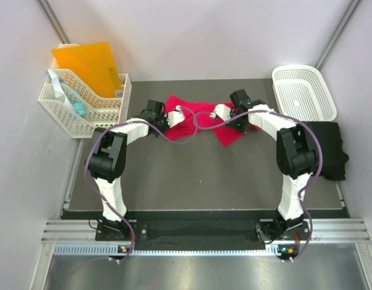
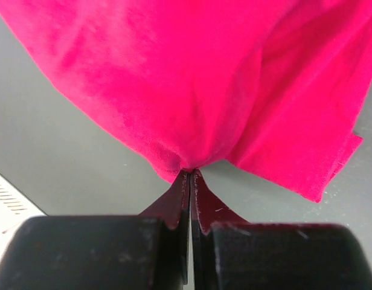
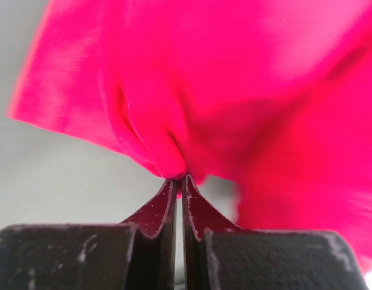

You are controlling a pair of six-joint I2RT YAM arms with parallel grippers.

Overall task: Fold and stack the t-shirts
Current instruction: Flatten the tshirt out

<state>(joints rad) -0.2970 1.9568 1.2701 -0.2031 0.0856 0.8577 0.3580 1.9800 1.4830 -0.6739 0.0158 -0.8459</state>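
The pinkish-red t-shirt [image 1: 198, 115] is bunched at the far middle of the dark table, held between both arms. My left gripper [image 1: 173, 116] is shut on its left edge; in the left wrist view the fingertips [image 2: 191, 172] pinch the cloth [image 2: 192, 78]. My right gripper [image 1: 223, 111] is shut on its right part; in the right wrist view the fingertips [image 3: 180, 179] pinch a fold of the cloth [image 3: 234, 90]. The black t-shirt [image 1: 328, 148] lies folded at the table's right edge. The white neck label is hidden.
A white lattice basket [image 1: 303, 92] stands at the back right. A white rack [image 1: 83, 103] with an orange folder [image 1: 89, 66] stands at the back left. Grey walls close in both sides. Purple cables loop over both arms.
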